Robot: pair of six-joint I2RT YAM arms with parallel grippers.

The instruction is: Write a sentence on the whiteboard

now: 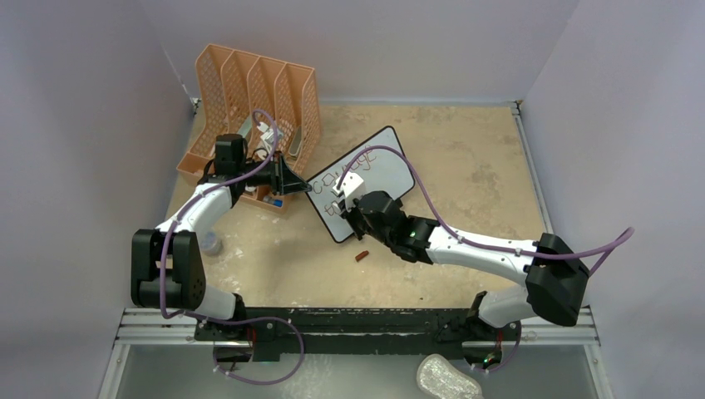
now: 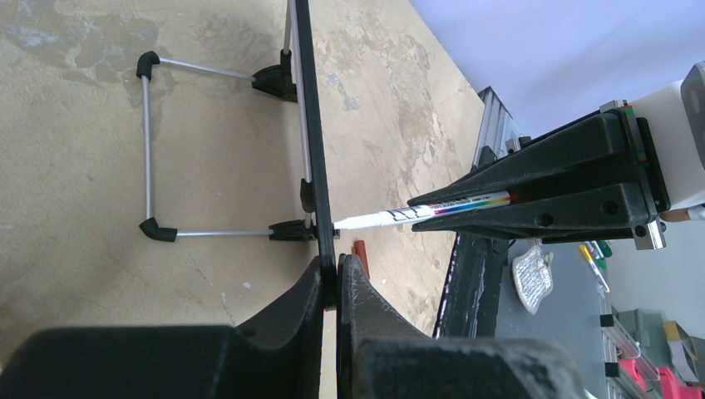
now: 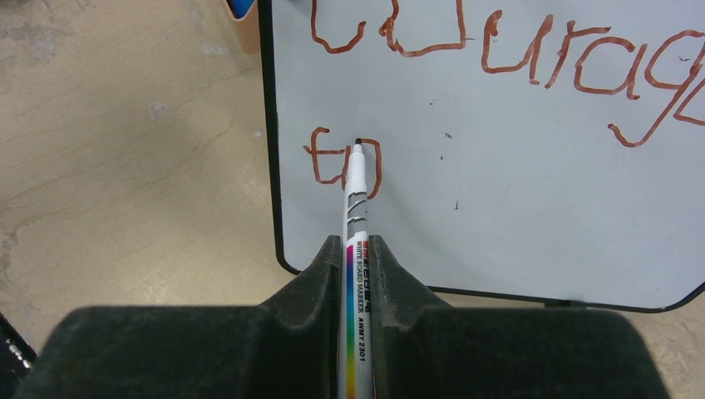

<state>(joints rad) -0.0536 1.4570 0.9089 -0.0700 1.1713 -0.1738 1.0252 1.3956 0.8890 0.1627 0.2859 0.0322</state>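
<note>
Right arm (image 1: 482, 248) outstretched; marker (image 3: 356, 208) tip on whiteboard (image 3: 515, 208)

On the whiteboard (image 3: 515, 191), the handwritten sentence (image 3: 428, 52) reads "courage" across 12 o'clock and "to" lower, toward 9 o'clock. The marker (image 3: 356, 208) is printed "WHITE BOARD MARKER".
</note>
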